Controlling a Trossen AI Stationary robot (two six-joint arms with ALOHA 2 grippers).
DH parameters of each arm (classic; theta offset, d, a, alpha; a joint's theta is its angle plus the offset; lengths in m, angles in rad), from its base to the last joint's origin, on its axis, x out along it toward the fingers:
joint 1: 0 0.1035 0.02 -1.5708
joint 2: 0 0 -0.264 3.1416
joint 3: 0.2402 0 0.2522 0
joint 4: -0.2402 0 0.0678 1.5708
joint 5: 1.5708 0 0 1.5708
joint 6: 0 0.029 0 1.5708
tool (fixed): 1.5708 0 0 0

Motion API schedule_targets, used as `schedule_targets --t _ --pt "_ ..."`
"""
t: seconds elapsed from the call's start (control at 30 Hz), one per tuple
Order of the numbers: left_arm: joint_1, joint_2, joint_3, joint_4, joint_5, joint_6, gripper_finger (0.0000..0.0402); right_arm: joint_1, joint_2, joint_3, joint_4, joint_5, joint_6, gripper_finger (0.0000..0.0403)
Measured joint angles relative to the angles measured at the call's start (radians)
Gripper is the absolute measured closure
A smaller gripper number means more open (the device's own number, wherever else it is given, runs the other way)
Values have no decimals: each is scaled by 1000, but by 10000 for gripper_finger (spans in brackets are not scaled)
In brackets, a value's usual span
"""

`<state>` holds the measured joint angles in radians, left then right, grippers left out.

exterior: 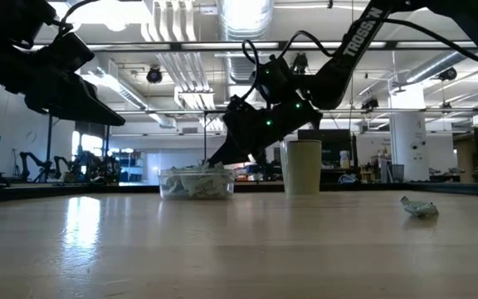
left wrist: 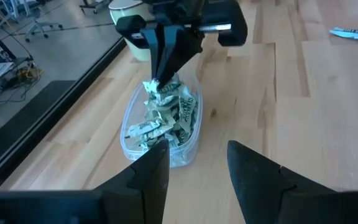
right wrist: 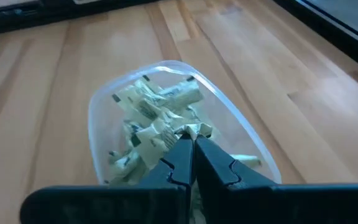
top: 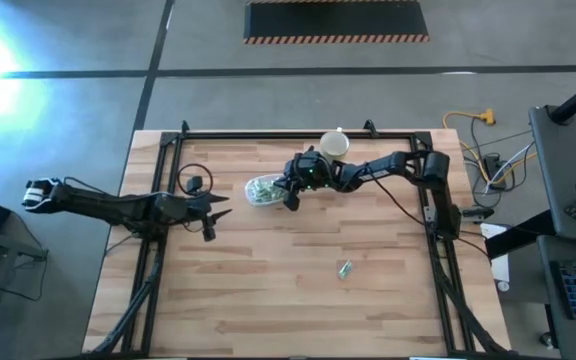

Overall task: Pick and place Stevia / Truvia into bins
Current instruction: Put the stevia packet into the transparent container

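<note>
The clear bin [top: 263,189] stands on the table at the middle far side, filled with several pale green and white Stevia sachets [left wrist: 166,118]. My right gripper [top: 290,192] slants down over the bin's right end, shut on one sachet [right wrist: 194,129]. Another sachet [top: 344,268] lies alone on the wood nearer the front. My left gripper [top: 213,222] hangs open at the table's left, pointing toward the bin, with nothing between its fingers [left wrist: 157,168]. My right gripper pinches a crumpled sachet [left wrist: 155,87] at the free ends of its two fingers. The fingers come from the table's right, slanting down. The sachet hangs at the tips just above the heap in the bin [right wrist: 104,106]; whether it touches the heap I cannot tell.
A beige cup [top: 334,145] stands upright just behind and right of the bin, close to my right arm. A black frame [top: 268,136] runs along the table's far edge and sides. Bare wood lies across the near half.
</note>
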<state>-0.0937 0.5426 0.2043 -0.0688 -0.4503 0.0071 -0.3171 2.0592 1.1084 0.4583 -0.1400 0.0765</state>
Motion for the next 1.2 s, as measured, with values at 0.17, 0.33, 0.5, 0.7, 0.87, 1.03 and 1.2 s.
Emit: schedule_targets --t 0.17,0.33,0.5,0.7,0.87,1.03,1.2 --pt "0 7 0 0 0 -1 256 11 -15 0 1 -26 -32 387" --pt "0 6 0 2 0 -1 256 28 -15 0 0 -31 -74 340" --pt "0 12 0 2 0 -1 256 26 -15 0 1 -18 -72 278" --pt "0 20 0 5 0 -2 256 27 -26 2 0 -18 -94 226" --pt "0 27 0 7 1 -2 256 27 -83 -3 -30 -18 -106 211" --pt "0 27 0 8 6 -5 256 38 -198 -4 -268 -22 -146 217" --pt "0 27 -1 7 14 -5 256 83 -350 -13 -690 -44 -181 225"
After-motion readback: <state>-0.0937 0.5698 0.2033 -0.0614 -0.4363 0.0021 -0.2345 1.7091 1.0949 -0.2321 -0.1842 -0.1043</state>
